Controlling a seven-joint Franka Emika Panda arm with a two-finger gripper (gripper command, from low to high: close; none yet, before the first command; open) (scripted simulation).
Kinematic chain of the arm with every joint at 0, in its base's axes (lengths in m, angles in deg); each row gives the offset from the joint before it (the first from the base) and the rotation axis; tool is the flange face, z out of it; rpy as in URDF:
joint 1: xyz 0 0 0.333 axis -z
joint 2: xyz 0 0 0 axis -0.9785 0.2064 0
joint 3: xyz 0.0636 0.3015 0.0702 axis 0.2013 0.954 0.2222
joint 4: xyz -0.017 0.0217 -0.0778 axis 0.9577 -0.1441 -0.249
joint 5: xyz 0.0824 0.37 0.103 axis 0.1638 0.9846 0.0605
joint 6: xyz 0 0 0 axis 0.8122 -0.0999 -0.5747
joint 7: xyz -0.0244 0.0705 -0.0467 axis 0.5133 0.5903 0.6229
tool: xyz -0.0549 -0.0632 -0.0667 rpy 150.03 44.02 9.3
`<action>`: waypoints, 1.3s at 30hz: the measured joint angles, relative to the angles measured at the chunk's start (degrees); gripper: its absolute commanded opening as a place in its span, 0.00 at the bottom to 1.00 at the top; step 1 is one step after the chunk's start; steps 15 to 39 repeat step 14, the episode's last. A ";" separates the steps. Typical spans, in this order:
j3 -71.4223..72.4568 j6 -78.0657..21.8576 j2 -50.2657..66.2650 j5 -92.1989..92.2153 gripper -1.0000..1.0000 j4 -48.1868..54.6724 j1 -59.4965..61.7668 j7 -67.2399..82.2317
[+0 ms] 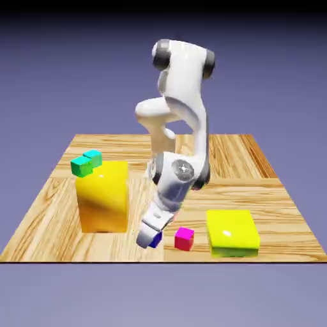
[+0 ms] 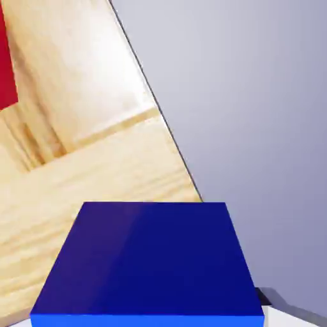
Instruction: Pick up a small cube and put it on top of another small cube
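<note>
Low over the table's front edge, my gripper [image 1: 151, 237] is shut on the small cube [image 1: 156, 241], a glossy dark-blue one. Only a corner of that cube peeks out from under the white hand in the exterior view. In the hand view the small cube [image 2: 150, 262] sits large at the bottom between the fingers and hides most of them. Past it lie wood planks and the table's edge against the backdrop.
A magenta cube [image 1: 184, 238] stands just to the exterior view's right of the gripper, and shows as a red strip [image 2: 6, 64] in the hand view. A flat yellow block [image 1: 232, 233] lies further right. A tall yellow block [image 1: 102, 195] at the left carries two green cubes [image 1: 85, 163].
</note>
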 measured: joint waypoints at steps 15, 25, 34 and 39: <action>9.47 7.30 -2.41 -12.34 1.00 -8.46 1.91 -8.63; 9.47 7.30 -2.41 -12.34 1.00 -8.46 1.91 -8.63; 9.47 7.30 -2.41 -12.34 1.00 -8.46 1.91 -8.63; 9.47 7.30 -2.41 -12.34 1.00 -8.46 1.91 -8.63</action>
